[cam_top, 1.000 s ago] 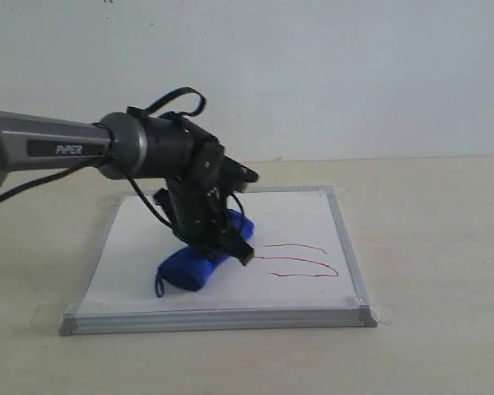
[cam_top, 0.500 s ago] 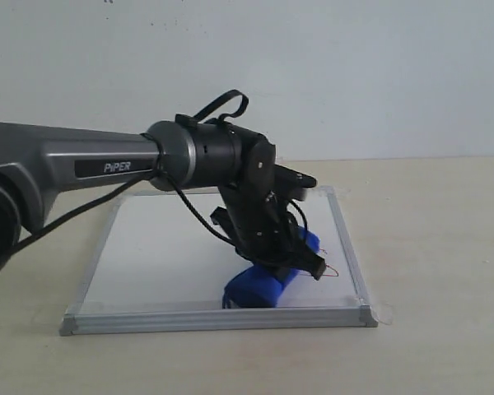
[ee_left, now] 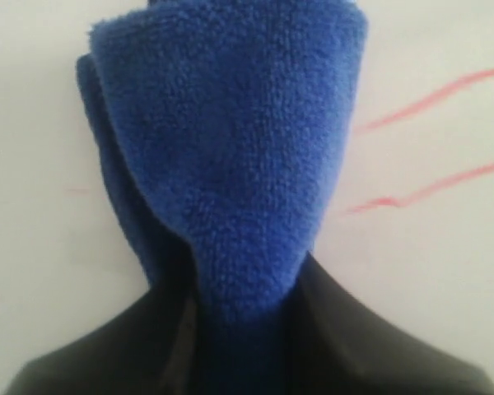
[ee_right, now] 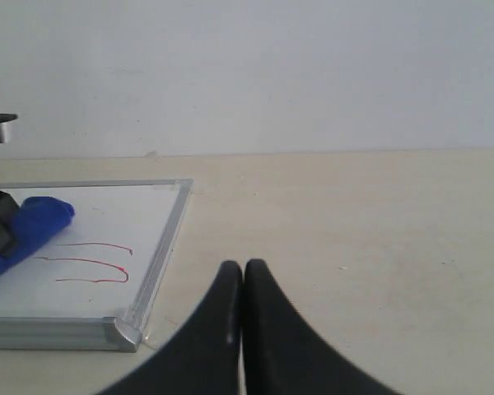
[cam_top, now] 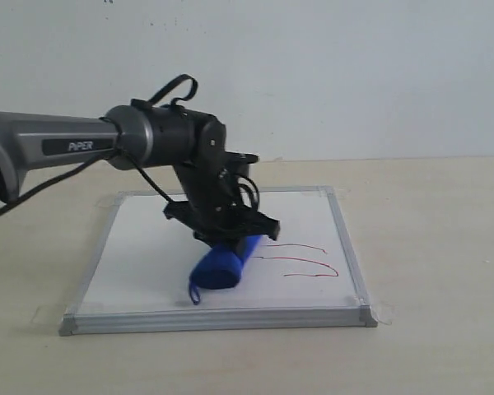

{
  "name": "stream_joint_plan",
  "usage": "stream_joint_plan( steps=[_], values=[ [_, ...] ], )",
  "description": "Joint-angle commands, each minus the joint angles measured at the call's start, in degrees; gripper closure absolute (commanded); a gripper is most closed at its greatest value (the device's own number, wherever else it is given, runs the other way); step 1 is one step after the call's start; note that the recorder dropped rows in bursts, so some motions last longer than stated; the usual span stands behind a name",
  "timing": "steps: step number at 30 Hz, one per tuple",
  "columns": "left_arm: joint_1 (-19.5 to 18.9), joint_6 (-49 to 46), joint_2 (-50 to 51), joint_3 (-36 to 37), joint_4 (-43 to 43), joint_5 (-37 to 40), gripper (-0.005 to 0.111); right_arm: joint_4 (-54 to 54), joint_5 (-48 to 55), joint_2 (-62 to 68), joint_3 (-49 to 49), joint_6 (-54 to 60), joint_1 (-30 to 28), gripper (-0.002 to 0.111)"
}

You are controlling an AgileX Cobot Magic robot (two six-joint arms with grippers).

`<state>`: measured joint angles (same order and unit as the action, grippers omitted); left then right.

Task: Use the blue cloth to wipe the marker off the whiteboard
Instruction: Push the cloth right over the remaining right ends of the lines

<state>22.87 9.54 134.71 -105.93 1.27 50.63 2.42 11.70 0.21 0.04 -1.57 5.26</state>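
Note:
The whiteboard (cam_top: 140,247) lies flat on the table, silver-framed. Short red marker lines (cam_top: 303,262) remain on its right part. My left gripper (cam_top: 233,236) is shut on the blue cloth (cam_top: 222,265), a thick roll pressed onto the board just left of the red lines, its small loop hanging at the near end. In the left wrist view the cloth (ee_left: 230,148) fills the space between the dark fingers (ee_left: 379,346), with marker lines (ee_left: 428,99) beside it. My right gripper (ee_right: 244,267) is shut on nothing, over bare table beside the board's corner (ee_right: 119,332). The cloth (ee_right: 25,226) and marker lines (ee_right: 90,263) also show there.
The board sits on a beige tabletop (cam_top: 428,239) against a white wall (cam_top: 354,74). The left arm (cam_top: 66,148) reaches in from the left above the board. Strips of clear tape (cam_top: 384,312) hold the board's corners.
The left gripper with the cloth swept right across the red lines half a second ago and has now come back left to the board's middle. The red lines still show.

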Motion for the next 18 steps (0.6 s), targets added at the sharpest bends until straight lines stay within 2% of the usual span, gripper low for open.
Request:
stream_joint_plan(
  steps=[1,5,11,14,18],
  values=[
    [-2.6,2.6,0.0,0.0,-5.2,2.7,0.103,0.0,-0.3,-0.2,0.0,0.2,-0.1,0.108],
    [0.5,2.7,0.2,-0.1,-3.3,-2.2,0.103,0.0,-0.3,-0.2,0.0,0.2,-0.1,0.108],
    [9.1,-1.7,4.0,-0.5,6.5,-9.1,0.103,0.0,-0.3,-0.2,0.0,0.2,-0.1,0.108],
    [12.2,-4.4,6.7,-3.1,8.0,-7.6,0.103,0.0,-0.3,-0.2,0.0,0.2,-0.1,0.108],
    [12.3,-4.4,6.6,-6.3,3.1,-2.9,0.103,0.0,-0.3,-0.2,0.0,0.2,-0.1,0.108]
  ],
)
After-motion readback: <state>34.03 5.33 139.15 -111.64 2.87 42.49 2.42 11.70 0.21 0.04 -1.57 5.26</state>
